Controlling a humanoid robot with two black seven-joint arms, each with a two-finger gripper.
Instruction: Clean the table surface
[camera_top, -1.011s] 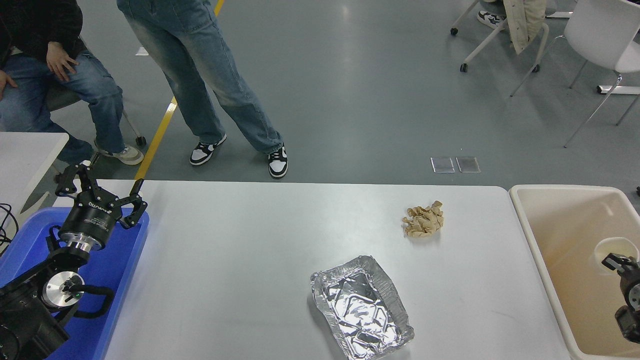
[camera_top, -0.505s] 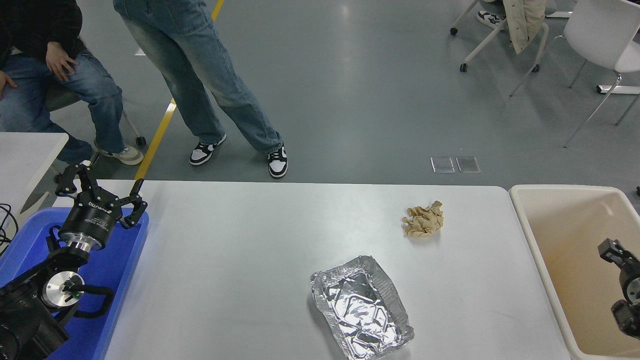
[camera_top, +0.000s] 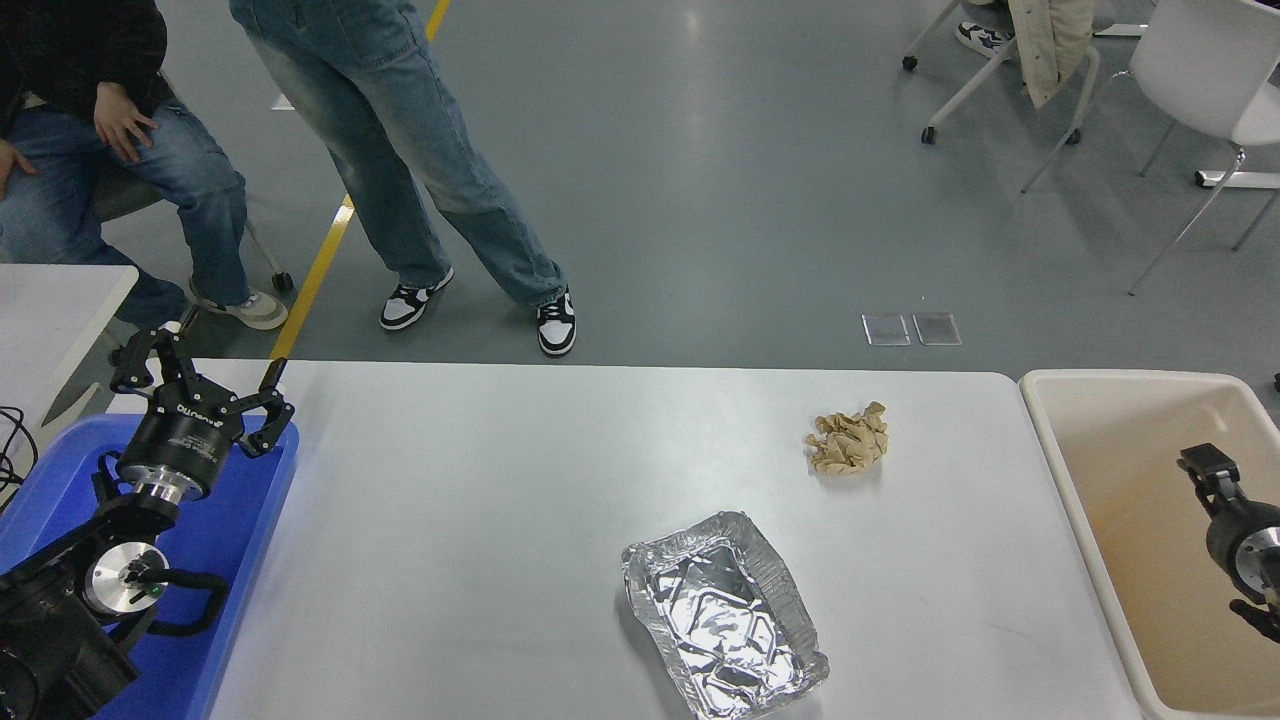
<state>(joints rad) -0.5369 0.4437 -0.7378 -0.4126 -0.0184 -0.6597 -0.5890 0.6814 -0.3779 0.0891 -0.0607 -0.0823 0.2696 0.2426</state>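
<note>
Grey workshop flooring and two people in jeans (camera_top: 400, 150) frame the far side of a wide white counter (camera_top: 480, 520), the surface to be cleared. Two pieces of litter remain on it: a crumpled brown paper wad (camera_top: 848, 440) toward the far right corner and an empty foil tray (camera_top: 722, 628) at the near edge, well apart, with bare counter all around each. A beige bin (camera_top: 1100, 480) stands just off the counter's right edge, likely the place for the rubbish. Over it hangs the right pincer (camera_top: 1205, 468); whether it is clenched or released cannot be told. The left pincer (camera_top: 200, 385), fingers spread and empty, sits parked above a blue tray (camera_top: 250, 560) at the counter's left edge. The wad's approach from the right looks unobstructed.
</note>
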